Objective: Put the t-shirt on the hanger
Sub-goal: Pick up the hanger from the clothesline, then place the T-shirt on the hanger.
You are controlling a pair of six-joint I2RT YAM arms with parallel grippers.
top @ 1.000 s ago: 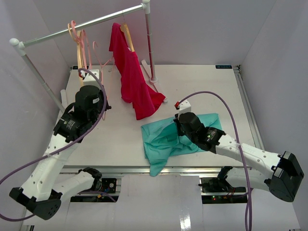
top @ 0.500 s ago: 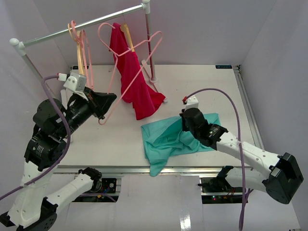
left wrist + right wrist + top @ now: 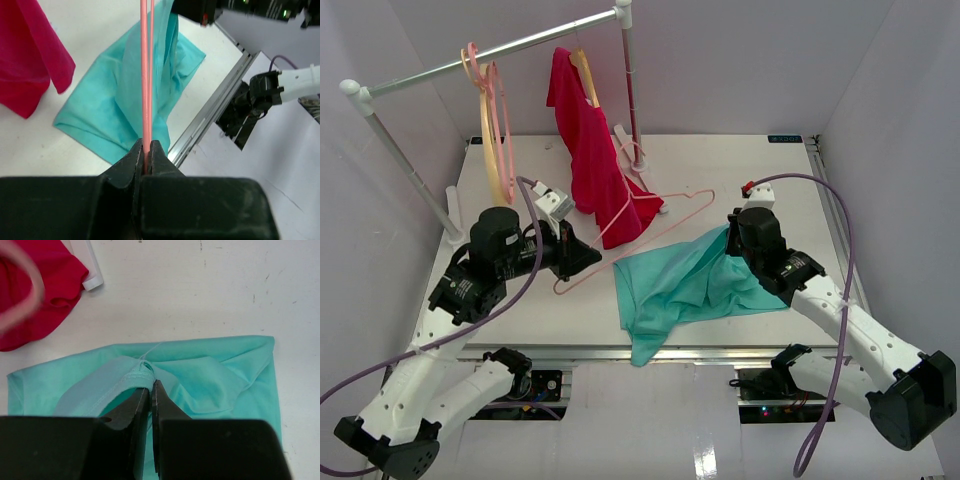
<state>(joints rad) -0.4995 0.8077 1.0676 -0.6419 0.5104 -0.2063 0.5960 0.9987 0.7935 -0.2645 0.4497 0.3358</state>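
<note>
The teal t-shirt (image 3: 675,290) lies at the table's front middle, one edge lifted. It also shows in the left wrist view (image 3: 110,100) and the right wrist view (image 3: 220,375). My right gripper (image 3: 732,240) is shut on a hemmed edge of the shirt (image 3: 135,376) and holds it above the table. My left gripper (image 3: 582,258) is shut on the light-pink hanger (image 3: 640,215) and holds it high over the table, reaching from the left toward the shirt. In the left wrist view the hanger's thin rods (image 3: 146,75) run straight up from the jaws, over the shirt.
A clothes rail (image 3: 490,52) spans the back left, with a white post (image 3: 630,85) standing on the table. A crimson garment (image 3: 595,160) hangs from it on a tan hanger. More tan and pink hangers (image 3: 490,110) hang at the rail's left. The table's metal front edge (image 3: 620,352) lies near.
My left gripper has swung the pink hanger across toward the shirt, still high over the table. My right gripper has lifted the shirt's edge and moved right.
</note>
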